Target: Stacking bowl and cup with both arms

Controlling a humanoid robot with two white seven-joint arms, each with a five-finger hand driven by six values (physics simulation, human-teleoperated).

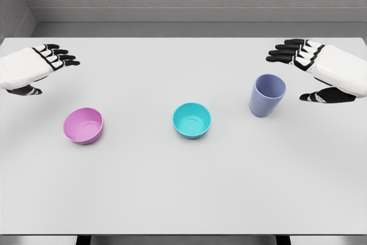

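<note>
My left hand [35,68] hovers over the table [183,199] at the far left, fingers stretched out flat and pointing inward, thumb tucked below, nothing in its grasp. My right hand [318,70] mirrors it at the far right, fingers extended toward the centre, thumb spread underneath, also holding nothing.

I take the teal bowl [191,120] as my landmark; it sits upright near the middle of the table. The left hand is well to its left and farther back. The right hand is well to its right and farther back.

The cup [267,95], blue-violet, stands upright to the right of the teal bowl and slightly behind it, near the right hand's thumb but apart from it. The pink bowl [84,125] sits upright well to the left of the teal bowl, roughly level with it, in front of the left hand and apart from it. All three vessels stand separate, none stacked.
</note>
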